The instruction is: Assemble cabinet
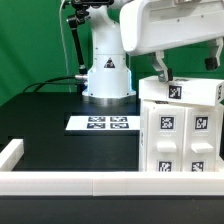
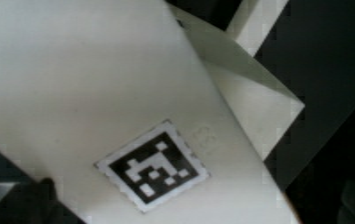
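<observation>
The cabinet (image 1: 180,130) is a group of white boxy parts with black-and-white tags at the exterior view's right. My gripper (image 1: 161,74) hangs from the white arm directly over the cabinet's top, with one dark finger (image 1: 158,66) down at its top edge. In the wrist view a white cabinet panel (image 2: 103,90) with one tag (image 2: 156,167) fills the picture very close up and tilted. My gripper (image 2: 192,216) shows only as dark finger edges at the two sides, with the panel lying across the gap between them. The jaws are open and do not press on it.
The marker board (image 1: 100,123) lies flat on the black table in front of the robot's white base (image 1: 107,78). A low white border rail (image 1: 60,184) runs along the front, with a corner piece at the exterior view's left (image 1: 9,152). A green backdrop stands behind.
</observation>
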Action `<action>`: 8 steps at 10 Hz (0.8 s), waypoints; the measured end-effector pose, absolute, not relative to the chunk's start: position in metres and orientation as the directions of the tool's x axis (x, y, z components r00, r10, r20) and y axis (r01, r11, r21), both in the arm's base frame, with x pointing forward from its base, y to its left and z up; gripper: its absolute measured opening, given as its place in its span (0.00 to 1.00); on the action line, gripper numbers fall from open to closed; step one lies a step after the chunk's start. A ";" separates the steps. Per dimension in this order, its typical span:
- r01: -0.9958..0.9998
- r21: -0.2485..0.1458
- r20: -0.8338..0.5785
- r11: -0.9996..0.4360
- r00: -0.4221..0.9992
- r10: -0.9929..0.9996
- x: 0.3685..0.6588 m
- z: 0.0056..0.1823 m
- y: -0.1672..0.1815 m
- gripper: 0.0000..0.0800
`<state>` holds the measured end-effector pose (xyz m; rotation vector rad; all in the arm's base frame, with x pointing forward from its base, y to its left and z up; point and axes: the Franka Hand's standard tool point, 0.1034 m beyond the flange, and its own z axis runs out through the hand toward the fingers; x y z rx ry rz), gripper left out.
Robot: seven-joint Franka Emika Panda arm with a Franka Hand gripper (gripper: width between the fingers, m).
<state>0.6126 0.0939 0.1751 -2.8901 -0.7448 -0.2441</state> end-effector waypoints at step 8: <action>0.778 0.007 0.204 -0.628 0.614 0.763 0.614 0.166 0.081 1.00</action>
